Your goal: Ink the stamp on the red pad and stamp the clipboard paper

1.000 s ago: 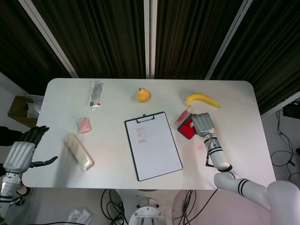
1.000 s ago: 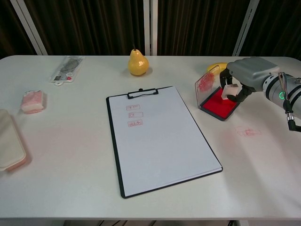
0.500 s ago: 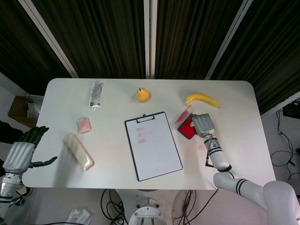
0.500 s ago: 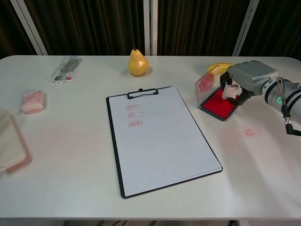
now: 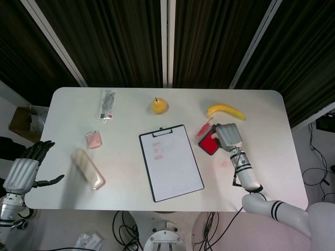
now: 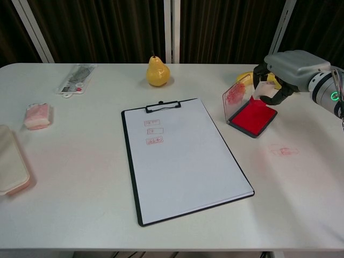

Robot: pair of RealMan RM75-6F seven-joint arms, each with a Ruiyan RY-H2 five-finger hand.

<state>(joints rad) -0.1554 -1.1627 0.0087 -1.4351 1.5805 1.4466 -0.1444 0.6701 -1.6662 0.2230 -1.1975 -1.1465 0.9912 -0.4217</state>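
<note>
Right hand (image 6: 287, 72), palm down, fingers curled around a small pale stamp (image 6: 263, 89); the stamp is held clear above the far edge of the red ink pad (image 6: 252, 116), not touching it. The forearm extends from the right side of the table (image 6: 301, 204), roughly level in the chest view; in the head view the right hand (image 5: 228, 136) sits just right of the pad (image 5: 208, 143).

Ink pad: a shallow open case, its clear lid (image 6: 235, 93) standing upright at the left side and smeared with red; the red inking surface fills the tray. The stamp's underside is not visible.

Left hand (image 5: 23, 170), seen only in the head view, beyond the table's left edge; fingers extended and spread, thumb out to the side, holding nothing.

Clipboard (image 6: 183, 156), at the table's centre, well apart from the pad, clip at the far end; its white paper carries three small red stamp marks (image 6: 154, 131) in a column near the top. A faint red mark (image 6: 283, 151) lies on the tabletop near the pad.

Other items: pear (image 6: 157, 72), banana (image 5: 225, 111), flat packet (image 6: 76, 78), pink block (image 6: 37, 115), beige case (image 6: 11, 166).
</note>
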